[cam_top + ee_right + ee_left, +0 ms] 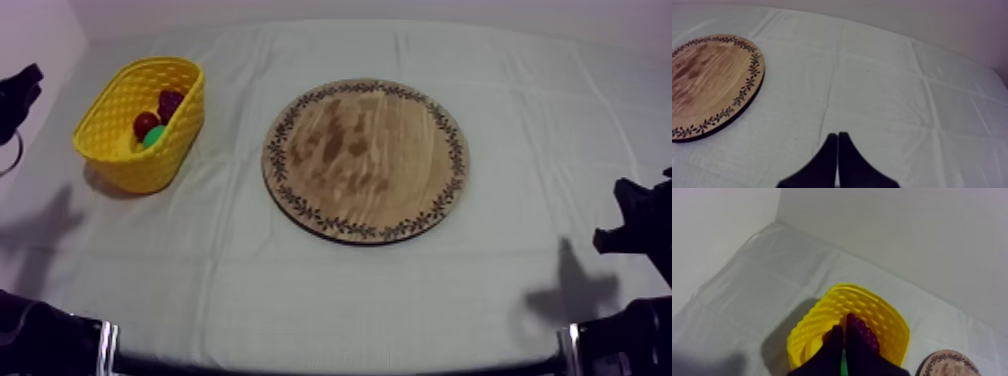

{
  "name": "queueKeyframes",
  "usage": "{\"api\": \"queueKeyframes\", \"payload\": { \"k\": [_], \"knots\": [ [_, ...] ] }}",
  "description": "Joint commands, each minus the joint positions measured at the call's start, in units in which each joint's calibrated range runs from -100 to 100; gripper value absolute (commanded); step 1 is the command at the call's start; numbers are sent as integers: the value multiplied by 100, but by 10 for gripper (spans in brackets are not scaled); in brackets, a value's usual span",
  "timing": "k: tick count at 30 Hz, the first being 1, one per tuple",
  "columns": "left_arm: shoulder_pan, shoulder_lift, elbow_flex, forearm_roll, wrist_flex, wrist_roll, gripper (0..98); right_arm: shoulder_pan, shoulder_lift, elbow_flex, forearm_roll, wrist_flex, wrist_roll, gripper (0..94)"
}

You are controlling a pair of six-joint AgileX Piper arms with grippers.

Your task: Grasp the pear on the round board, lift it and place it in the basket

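The green pear (154,138) lies inside the yellow basket (118,160) at the table's left, beside a small red fruit (145,123) and dark grapes (170,101). The round wooden board (365,160) sits mid-table, its wood face bare. In the left wrist view my left gripper (845,321) hangs above the basket (822,313), fingers together in a narrow wedge holding nothing, with the grapes (867,333) and a sliver of green just below. My right gripper (837,137) is shut over bare cloth, to the right of the board (707,80).
My left arm (20,95) shows at the left edge, beyond the basket. My right arm (640,225) stays low at the right edge. Grey-white cloth surrounds the board, and a wall runs behind the table.
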Motion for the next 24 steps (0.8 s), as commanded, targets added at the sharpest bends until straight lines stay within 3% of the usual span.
{"api": "queueKeyframes", "payload": {
  "k": [1, 11, 16, 18, 22, 24],
  "knots": [
    [16, -1517, 596, 3, -72, 2, 0, 0, 1, 5, 1, -1, -1, 5],
    [150, -3657, 1956, 7, -995, 278, 0, 0, 1, 5, 1, -1, 1, 5],
    [276, -4106, 2374, 103, -844, 143, 0, 0, 1, 5, 1, -1, -1, 5],
    [279, -4163, 2476, 392, -769, -155, 0, 0, 1, 5, 1, -1, -1, 5],
    [188, -4205, 2735, 1394, -620, -1224, 0, 0, 1, 5, 1, -1, -1, 5],
    [150, -4211, 2805, 1763, -419, -1644, 0, 0, 1, 5, 1, -1, -1, 5]
  ]
}}
